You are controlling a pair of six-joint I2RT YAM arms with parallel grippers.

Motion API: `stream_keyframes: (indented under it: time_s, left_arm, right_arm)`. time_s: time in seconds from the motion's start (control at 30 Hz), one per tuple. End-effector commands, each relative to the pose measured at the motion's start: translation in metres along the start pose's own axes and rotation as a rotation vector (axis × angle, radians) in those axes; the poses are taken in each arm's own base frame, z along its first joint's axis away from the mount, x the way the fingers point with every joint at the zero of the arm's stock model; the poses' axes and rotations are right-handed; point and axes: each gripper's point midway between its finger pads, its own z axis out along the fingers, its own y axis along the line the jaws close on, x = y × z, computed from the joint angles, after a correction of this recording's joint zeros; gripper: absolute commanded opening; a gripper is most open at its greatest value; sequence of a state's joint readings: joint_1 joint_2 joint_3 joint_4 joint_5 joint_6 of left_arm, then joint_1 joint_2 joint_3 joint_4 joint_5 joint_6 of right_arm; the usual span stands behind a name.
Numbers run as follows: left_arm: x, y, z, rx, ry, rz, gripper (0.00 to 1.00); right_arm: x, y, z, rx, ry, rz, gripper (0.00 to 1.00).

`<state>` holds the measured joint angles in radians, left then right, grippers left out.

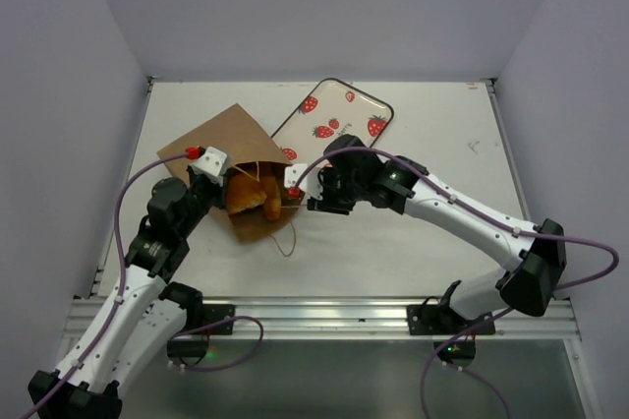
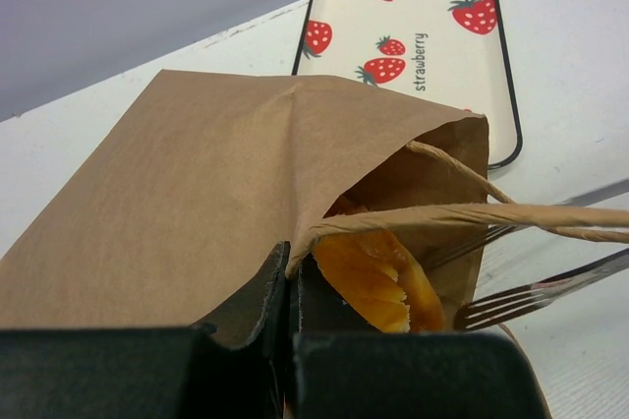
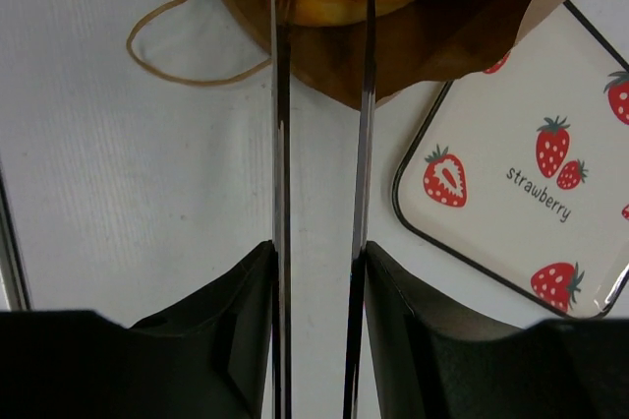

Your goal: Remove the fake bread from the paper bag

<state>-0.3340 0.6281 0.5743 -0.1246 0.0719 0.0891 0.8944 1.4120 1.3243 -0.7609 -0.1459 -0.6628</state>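
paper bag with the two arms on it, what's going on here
The left gripper is pinched shut on the upper edge of the paper bag, holding its mouth open. The right gripper holds a pair of metal tongs whose tips reach into that opening, at the orange bread. The bread is not out yet. A strawberry tray lies beside the bag.
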Motion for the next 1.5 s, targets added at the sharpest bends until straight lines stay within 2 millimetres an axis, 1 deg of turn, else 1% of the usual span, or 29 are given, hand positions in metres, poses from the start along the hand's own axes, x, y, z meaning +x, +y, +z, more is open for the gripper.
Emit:
stream_keyframes:
  time_s: [0.0,0.03,0.17,0.2,0.27,0.3,0.33,0.43,0.57,0.8,0.93,1.17,1.27,1.33,1.37,1.4,1.47]
  left_arm:
    - [-0.005,0.004,0.002,-0.021,-0.029,-0.017,0.0]
    - [-0.006,0.004,0.002,-0.022,-0.03,-0.017,0.0]
    - [-0.006,0.001,0.003,-0.006,-0.031,-0.019,0.0]
    - [-0.006,0.0,0.003,0.0,-0.033,-0.017,0.0]
    - [-0.007,0.0,0.004,0.003,-0.032,-0.016,0.0]
    - [-0.006,0.0,0.004,0.006,-0.031,-0.016,0.0]
    - [-0.006,0.0,0.004,0.006,-0.031,-0.016,0.0]
    - [-0.007,0.0,0.003,0.005,-0.037,-0.017,0.0]
    - [-0.008,-0.001,0.003,0.01,-0.04,-0.018,0.0]
    - [-0.009,-0.003,0.003,0.023,-0.045,-0.018,0.0]
    - [-0.009,-0.004,0.003,0.026,-0.047,-0.018,0.0]
    - [-0.009,-0.005,0.004,0.04,-0.047,-0.021,0.0]
    - [-0.009,-0.005,0.004,0.04,-0.047,-0.022,0.0]
    - [-0.009,-0.005,0.004,0.04,-0.047,-0.022,0.0]
    - [-0.01,-0.005,0.003,0.041,-0.05,-0.021,0.0]
    - [-0.009,-0.006,0.003,0.041,-0.049,-0.021,0.0]
    - [-0.009,-0.005,0.003,0.04,-0.05,-0.023,0.0]
  right_arm:
    - [-0.032,-0.026,0.004,0.133,-0.051,-0.016,0.43]
    - [-0.03,-0.029,0.009,0.163,-0.042,-0.017,0.43]
    - [-0.031,-0.024,0.021,0.175,-0.027,-0.044,0.44]
    - [-0.033,-0.021,0.024,0.17,-0.022,-0.049,0.44]
    - [-0.036,-0.024,0.026,0.198,-0.016,-0.057,0.44]
    - [-0.038,-0.021,0.03,0.191,-0.012,-0.067,0.44]
    - [-0.042,-0.022,0.029,0.197,-0.015,-0.072,0.44]
    - [-0.049,-0.018,0.031,0.189,-0.021,-0.083,0.45]
    - [-0.054,-0.018,0.034,0.209,-0.012,-0.092,0.47]
    - [-0.069,-0.03,0.035,0.274,-0.013,-0.08,0.47]
    - [-0.073,-0.036,0.035,0.307,-0.007,-0.078,0.47]
    - [-0.081,-0.039,0.037,0.311,-0.017,-0.068,0.48]
    - [-0.082,-0.036,0.045,0.306,-0.004,-0.073,0.47]
    - [-0.08,-0.036,0.052,0.308,0.012,-0.078,0.45]
    - [-0.079,-0.036,0.054,0.31,0.019,-0.079,0.43]
    - [-0.078,-0.037,0.055,0.311,0.022,-0.078,0.34]
    - [-0.077,-0.037,0.055,0.314,0.026,-0.076,0.25]
